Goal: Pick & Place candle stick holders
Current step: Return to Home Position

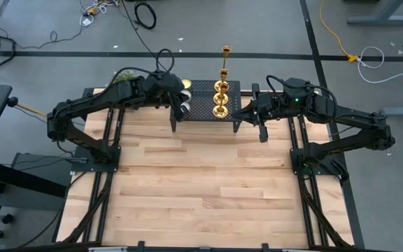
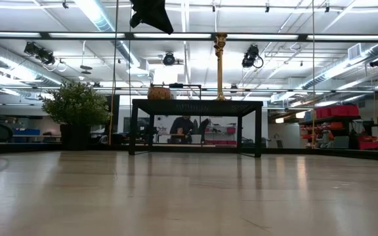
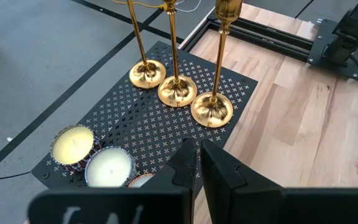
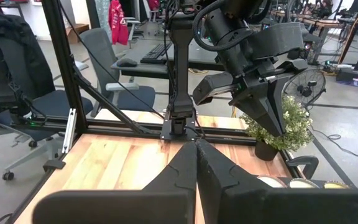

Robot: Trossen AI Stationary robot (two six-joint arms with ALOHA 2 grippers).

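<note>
Three gold candle holders [image 3: 178, 90] stand in a close row on the black shelf [image 1: 203, 105], near some candles [image 3: 73, 144]. The left gripper [image 3: 197, 145] at the shelf's left end and the right gripper [image 4: 196, 145] off its right end both have their fingers pressed together, empty.

The floor [image 1: 40, 31] around the wooden table [image 1: 201, 196] is smooth grey concrete, crossed by dark lines and strewn with black cables [image 1: 144, 14] and a yellow cable [image 1: 331, 31]. Overhead, long strip lights [image 2: 97, 13] run across an open ceiling hung with pale ducts [image 2: 327, 69] and spotlights [image 2: 251, 58]. Dark office chairs [image 4: 107, 59] stand by a desk [image 4: 148, 59] beyond the table's frame. Far back in the hall a person [image 2: 182, 126] sits, with red racks [image 2: 336, 111] off to one side.
</note>
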